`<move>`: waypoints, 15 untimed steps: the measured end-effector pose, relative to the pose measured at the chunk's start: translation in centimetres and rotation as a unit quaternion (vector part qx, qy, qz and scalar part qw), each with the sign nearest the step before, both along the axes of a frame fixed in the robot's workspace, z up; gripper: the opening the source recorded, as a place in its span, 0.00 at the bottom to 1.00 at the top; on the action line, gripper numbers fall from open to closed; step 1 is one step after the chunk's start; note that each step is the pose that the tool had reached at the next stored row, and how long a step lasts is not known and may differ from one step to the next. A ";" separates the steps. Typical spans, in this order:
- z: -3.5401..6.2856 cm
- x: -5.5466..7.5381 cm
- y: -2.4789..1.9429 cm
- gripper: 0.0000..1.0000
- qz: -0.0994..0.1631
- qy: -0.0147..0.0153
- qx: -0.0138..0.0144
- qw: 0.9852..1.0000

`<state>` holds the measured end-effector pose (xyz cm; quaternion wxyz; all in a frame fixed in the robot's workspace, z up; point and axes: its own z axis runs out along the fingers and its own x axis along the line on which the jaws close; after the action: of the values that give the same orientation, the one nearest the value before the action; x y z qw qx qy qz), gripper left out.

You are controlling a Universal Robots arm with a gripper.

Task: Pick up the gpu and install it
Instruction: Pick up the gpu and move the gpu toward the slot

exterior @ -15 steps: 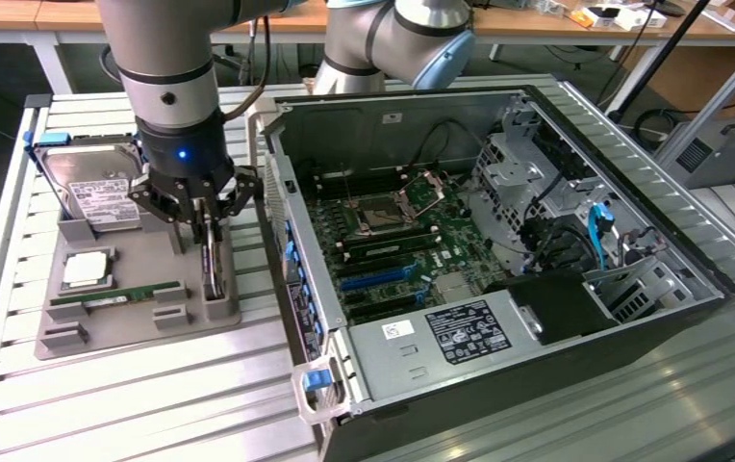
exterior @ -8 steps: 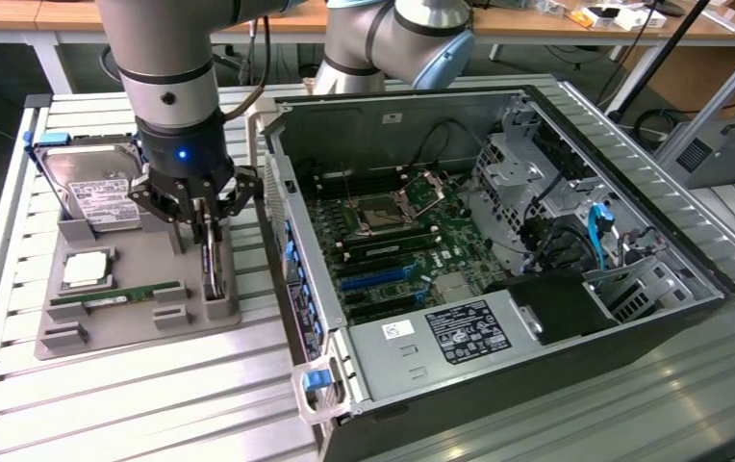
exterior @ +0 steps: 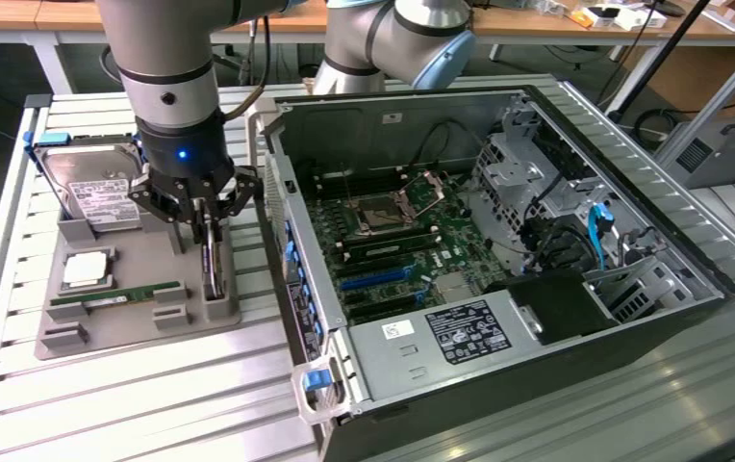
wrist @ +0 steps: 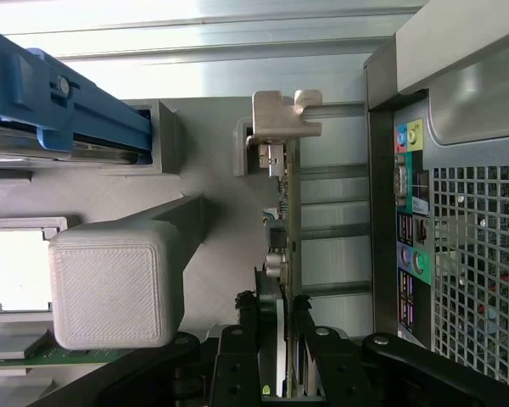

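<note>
The gpu [exterior: 217,272] is a thin dark card standing on edge in a slot of the grey holder tray [exterior: 149,245], just beside the open computer case [exterior: 301,289]. My gripper [exterior: 206,227] reaches down onto the card's top edge. In the wrist view the card [wrist: 285,212] runs away from the camera, with its silver bracket [wrist: 285,114] at the far end. The black fingers [wrist: 240,343] press against both of its faces, so my gripper [wrist: 278,343] is shut on it. The card still sits in the holder.
The tray also holds a hard drive [exterior: 98,197] in a blue caddy [wrist: 68,110], a processor [exterior: 86,269] and a green RAM stick [exterior: 117,296]. Inside the case lies the motherboard [exterior: 400,236] with blue expansion slots [exterior: 387,277]. The case's rear panel [wrist: 475,254] is close by.
</note>
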<state>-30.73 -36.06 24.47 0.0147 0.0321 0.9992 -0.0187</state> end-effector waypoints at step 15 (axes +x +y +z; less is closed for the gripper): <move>0.56 0.0 0.00 0.27 0.000 0.000 0.000 1.000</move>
<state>-30.72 -36.05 25.03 0.0148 0.0321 0.9992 -0.0186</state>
